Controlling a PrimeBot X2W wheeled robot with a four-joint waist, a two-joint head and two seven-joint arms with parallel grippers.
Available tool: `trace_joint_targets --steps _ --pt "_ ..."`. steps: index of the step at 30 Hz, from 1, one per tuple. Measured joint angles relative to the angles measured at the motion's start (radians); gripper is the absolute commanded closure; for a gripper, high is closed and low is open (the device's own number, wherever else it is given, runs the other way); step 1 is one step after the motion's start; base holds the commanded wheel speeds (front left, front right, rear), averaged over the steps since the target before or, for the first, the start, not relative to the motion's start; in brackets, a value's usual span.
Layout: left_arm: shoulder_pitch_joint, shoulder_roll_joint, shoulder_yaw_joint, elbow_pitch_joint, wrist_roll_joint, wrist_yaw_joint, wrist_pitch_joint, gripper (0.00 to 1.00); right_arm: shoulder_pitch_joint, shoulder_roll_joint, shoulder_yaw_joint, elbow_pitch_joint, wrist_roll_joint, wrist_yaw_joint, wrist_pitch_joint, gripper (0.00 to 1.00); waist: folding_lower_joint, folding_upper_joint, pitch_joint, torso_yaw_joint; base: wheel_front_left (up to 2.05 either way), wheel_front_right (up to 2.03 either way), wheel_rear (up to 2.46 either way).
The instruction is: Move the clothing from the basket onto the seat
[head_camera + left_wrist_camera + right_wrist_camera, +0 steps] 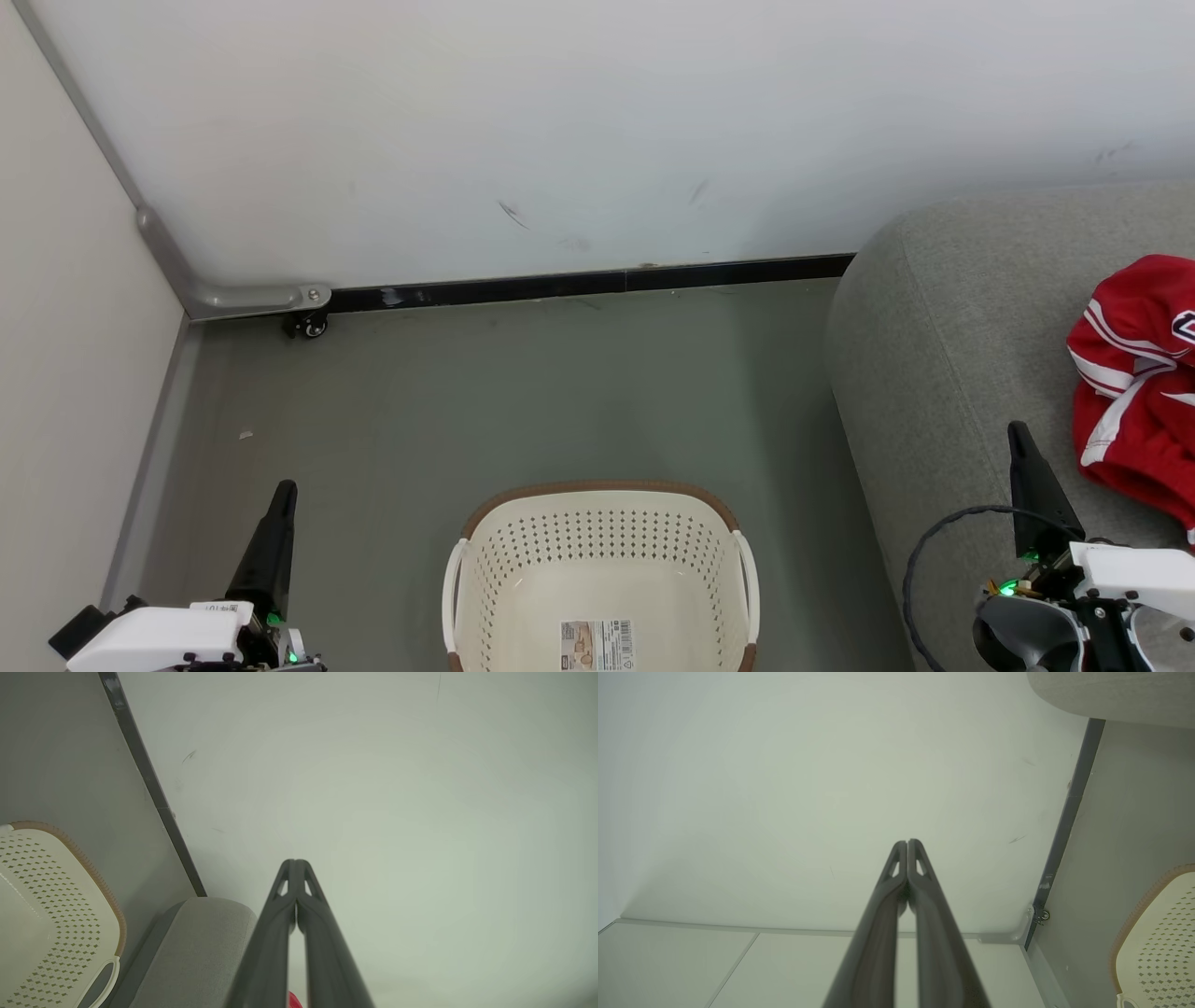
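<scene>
A cream-white plastic basket [597, 537] stood on a smooth grey-green floor [467, 411] at the bottom centre of the head view. Its curved walls were pierced with rows of small holes, its rim was a brown woven-look band, and it had white loop handles on both sides. A rectangular paper label [597, 645] with a barcode lay stuck to its flat inside bottom; the print was too small to read. No garment lay in the part of the basket that showed.

To the right sat the seat [943, 355], a big light-grey cushion of coarse woven fabric with a rounded corner. The clothing [1134, 392] lay crumpled on top of it near the right edge: shiny red sports fabric with white stripes and part of a dark-edged emblem, unreadable.

The left gripper [285, 487] was at the lower left, over the floor and well apart from the basket. The right gripper [1018, 429] was over the seat, just beside the clothing. Each had its two long, dark, tapered fingers pressed together with nothing between them.

Behind ran a scuffed white wall [560, 121] with a black skirting strip [597, 280]
</scene>
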Motion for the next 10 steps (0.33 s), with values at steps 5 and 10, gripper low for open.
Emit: trace_joint_targets --steps 5,10 --pt "0.000 0.000 0.000 0.000 0.000 0.000 0.000 1.00 0.000 0.000 0.000 0.000 0.000 0.000 0.000 1.00 0.0000 0.0000 0.000 0.000 0.00 0.00 0.00" --pt "0.000 0.000 0.000 -0.001 0.000 0.000 0.000 1.00 0.000 0.000 0.000 0.000 0.000 0.000 0.000 1.00 0.0000 0.0000 0.000 0.000 0.00 0.00 0.00"
